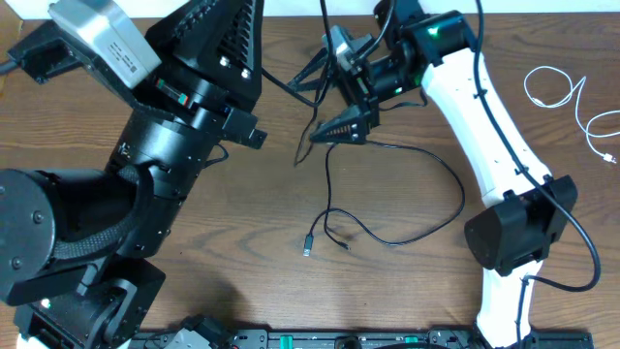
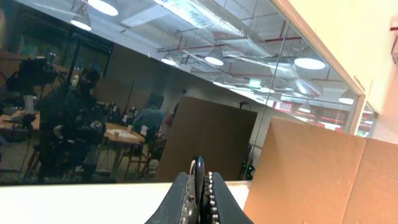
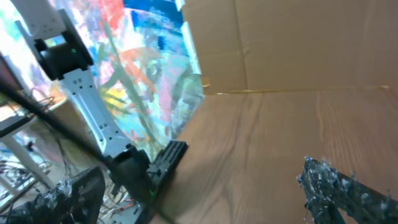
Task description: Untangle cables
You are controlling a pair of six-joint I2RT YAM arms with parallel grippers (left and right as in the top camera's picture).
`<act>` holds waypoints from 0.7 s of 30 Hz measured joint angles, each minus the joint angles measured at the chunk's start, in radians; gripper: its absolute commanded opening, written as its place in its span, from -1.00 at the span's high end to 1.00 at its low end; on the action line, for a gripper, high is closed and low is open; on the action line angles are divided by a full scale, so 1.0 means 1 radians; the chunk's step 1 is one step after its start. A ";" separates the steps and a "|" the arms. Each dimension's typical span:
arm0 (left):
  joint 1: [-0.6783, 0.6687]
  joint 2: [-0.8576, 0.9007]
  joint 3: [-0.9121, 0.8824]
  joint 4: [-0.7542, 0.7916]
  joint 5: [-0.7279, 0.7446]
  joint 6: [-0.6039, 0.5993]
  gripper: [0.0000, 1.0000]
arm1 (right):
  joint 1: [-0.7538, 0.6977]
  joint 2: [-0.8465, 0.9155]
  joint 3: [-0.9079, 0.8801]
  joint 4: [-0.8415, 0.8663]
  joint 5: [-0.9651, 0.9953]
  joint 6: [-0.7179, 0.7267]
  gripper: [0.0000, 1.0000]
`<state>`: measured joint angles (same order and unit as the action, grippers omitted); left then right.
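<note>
Two robot arms over a wooden worktop (image 1: 242,213) with two of three cables lying well apart, so the untangling looks nearly done.

Counted: three cables and two arms. Places are given from the white right arm (image 1: 484,126). One black cable (image 1: 426,228) lies in a loose loop just left of that arm, with two small plug ends close together at its near side. The white cable (image 1: 557,92) lies well to the right of the arm, by the worktop's edge, touching nothing black. What seems left is the black cable's own crossing loops. The right gripper (image 1: 305,110) hangs left of the arm above the black cable's far end, fingers spread wide and holding nothing. The left gripper (image 2: 199,177) points up at the room, fingers pressed together on a second black cable.
</note>
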<state>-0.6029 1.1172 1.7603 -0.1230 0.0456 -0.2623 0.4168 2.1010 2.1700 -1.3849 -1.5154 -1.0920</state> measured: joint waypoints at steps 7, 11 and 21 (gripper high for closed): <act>0.000 0.028 0.000 -0.006 0.000 0.000 0.85 | 0.047 0.000 0.000 0.063 -0.015 0.041 0.89; 0.000 0.050 0.000 -0.018 -0.010 0.000 0.85 | 0.043 0.000 0.000 0.119 -0.017 0.116 0.98; 0.000 0.064 0.000 -0.210 -0.143 -0.005 0.48 | -0.030 0.000 0.000 0.311 0.091 0.460 0.98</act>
<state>-0.6029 1.1816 1.7607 -0.3328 -0.0975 -0.2672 0.3870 2.1010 2.1704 -1.0737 -1.4246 -0.6319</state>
